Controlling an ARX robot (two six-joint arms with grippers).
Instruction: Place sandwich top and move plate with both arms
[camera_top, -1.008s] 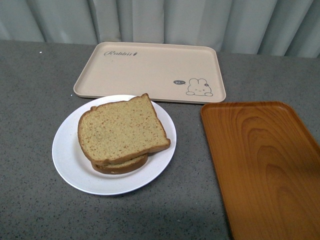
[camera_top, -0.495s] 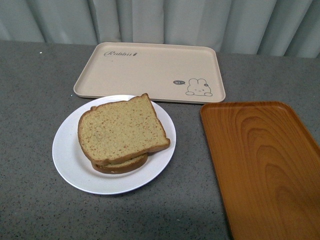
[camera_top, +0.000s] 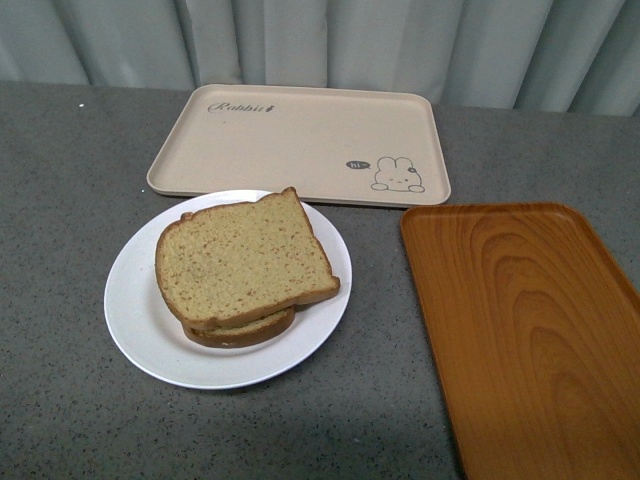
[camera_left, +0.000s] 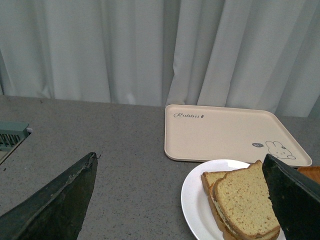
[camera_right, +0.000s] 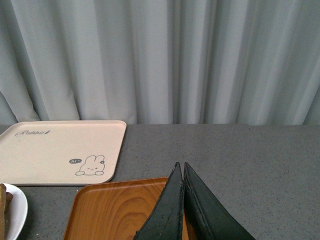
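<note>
The sandwich top (camera_top: 242, 257), a light tan speckled slice, lies on a smaller darker slice (camera_top: 245, 330) on the round white plate (camera_top: 140, 320) on the grey table. No arm shows in the front view. In the left wrist view the sandwich top (camera_left: 245, 200) and plate (camera_left: 196, 205) lie between the wide-open black fingers (camera_left: 55, 205) of my left gripper (camera_left: 182, 197), which holds nothing. My right gripper (camera_right: 180, 166) is shut and empty, its tips together above the orange tray (camera_right: 117, 210).
A beige rabbit-print tray (camera_top: 300, 145) lies behind the plate. An orange wood-grain tray (camera_top: 525, 330) lies to the plate's right. Grey-white curtains (camera_top: 330, 45) hang along the table's far edge. A green grille (camera_left: 12, 136) shows at the edge of the left wrist view.
</note>
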